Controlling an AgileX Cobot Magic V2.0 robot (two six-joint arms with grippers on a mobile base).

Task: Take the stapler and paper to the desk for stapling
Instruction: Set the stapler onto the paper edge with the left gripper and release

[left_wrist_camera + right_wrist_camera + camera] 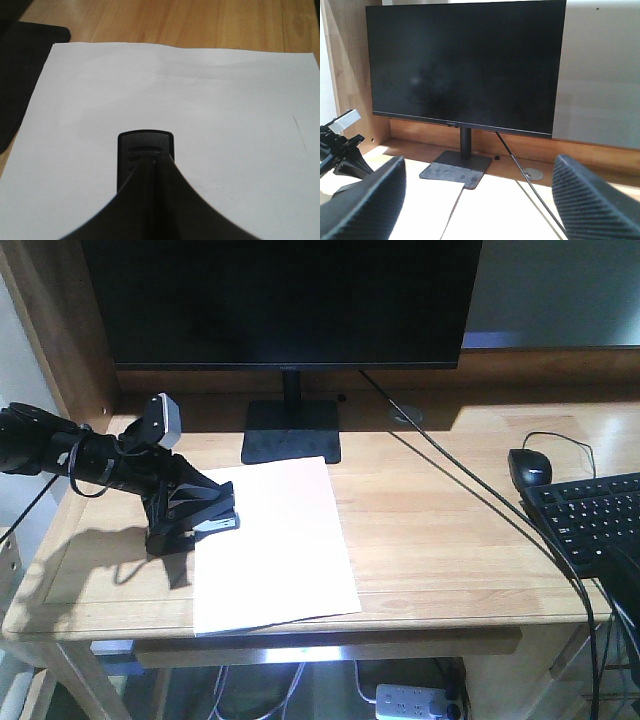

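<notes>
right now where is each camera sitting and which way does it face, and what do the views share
Exterior front view: high before the light wooden desk, looking down; the left arm and left end effector hold the small black stapler at the white paper sheet.
Left wrist view: just above the paper, looking along closed fingers at the stapler.
Right wrist view: low over the desk, facing the black monitor; open right end effector frames it.
Shared: stapler and paper in the first two; monitor in front and right views.

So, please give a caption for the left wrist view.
Left claw shut on the stapler, its nose over the white paper on the desk.
</notes>
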